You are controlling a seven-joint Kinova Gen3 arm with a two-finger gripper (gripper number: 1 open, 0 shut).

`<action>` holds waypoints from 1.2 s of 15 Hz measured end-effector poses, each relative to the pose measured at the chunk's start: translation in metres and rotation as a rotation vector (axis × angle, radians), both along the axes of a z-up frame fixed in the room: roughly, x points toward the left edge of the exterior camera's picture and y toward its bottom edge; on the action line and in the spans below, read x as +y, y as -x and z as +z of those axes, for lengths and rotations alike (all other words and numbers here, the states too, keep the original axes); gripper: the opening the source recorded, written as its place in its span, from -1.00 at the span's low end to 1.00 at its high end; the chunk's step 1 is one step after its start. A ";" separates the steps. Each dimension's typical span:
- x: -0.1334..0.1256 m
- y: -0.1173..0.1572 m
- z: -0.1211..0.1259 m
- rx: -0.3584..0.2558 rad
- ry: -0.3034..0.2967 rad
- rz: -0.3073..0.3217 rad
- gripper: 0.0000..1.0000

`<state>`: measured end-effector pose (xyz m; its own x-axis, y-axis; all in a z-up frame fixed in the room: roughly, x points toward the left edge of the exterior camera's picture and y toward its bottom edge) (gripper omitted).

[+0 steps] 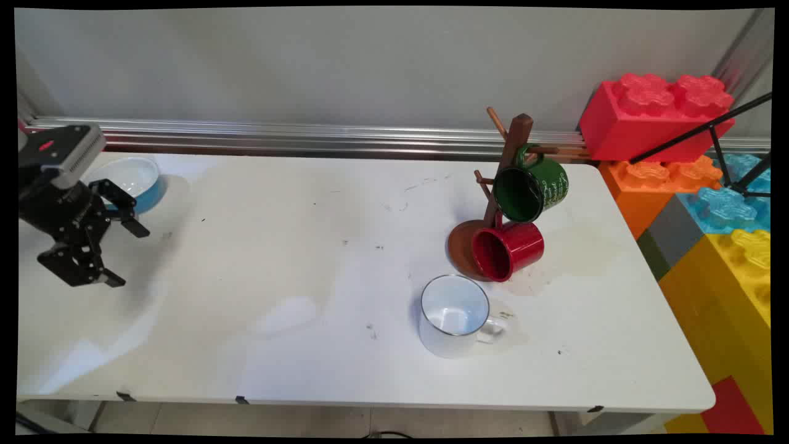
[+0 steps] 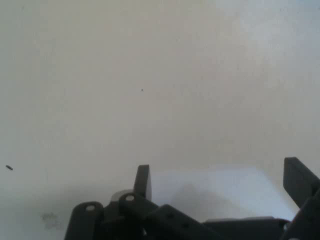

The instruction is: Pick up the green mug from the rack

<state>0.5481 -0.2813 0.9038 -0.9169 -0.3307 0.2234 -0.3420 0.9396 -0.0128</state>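
My black gripper [image 1: 127, 256] hangs open above the table's left side with nothing between its fingers. A blue bowl [image 1: 129, 181] with a white inside sits just behind it at the back left. In the hand view the gripper [image 2: 220, 182] shows two spread fingers over bare white table [image 2: 150, 90]. Far to the right stands a wooden mug tree [image 1: 508, 161] on a round base, with a green mug [image 1: 530, 189] and a red mug [image 1: 507, 248] hanging on it. A white mug [image 1: 454, 314] stands upright on the table in front of the tree.
Large red [image 1: 653, 117], orange [image 1: 662, 182] and yellow [image 1: 727, 296] toy blocks are stacked off the table's right edge, with a black tripod leg [image 1: 709, 132] across them. A metal rail [image 1: 308, 137] runs along the back edge.
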 end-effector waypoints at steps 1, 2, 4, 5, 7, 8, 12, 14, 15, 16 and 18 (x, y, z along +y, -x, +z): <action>0.001 0.003 -0.005 0.013 0.008 -0.004 1.00; 0.001 0.010 -0.008 0.032 0.019 -0.006 1.00; 0.000 0.023 -0.011 0.068 0.039 -0.006 1.00; -0.001 0.032 -0.013 0.090 0.052 -0.004 1.00; -0.003 0.052 -0.014 0.129 0.074 0.002 1.00; -0.004 0.060 -0.014 0.143 0.081 0.008 1.00; -0.007 0.104 -0.007 0.193 0.133 0.038 1.00; -0.007 0.126 -0.001 0.207 0.164 0.056 1.00; -0.007 0.140 0.002 0.215 0.181 0.069 1.00; -0.007 0.149 0.004 0.219 0.190 0.080 1.00; -0.008 0.178 0.011 0.231 0.214 0.118 1.00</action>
<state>0.3705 -0.2896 0.9148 -0.7918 -0.3550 0.4970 -0.4656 0.8775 -0.1150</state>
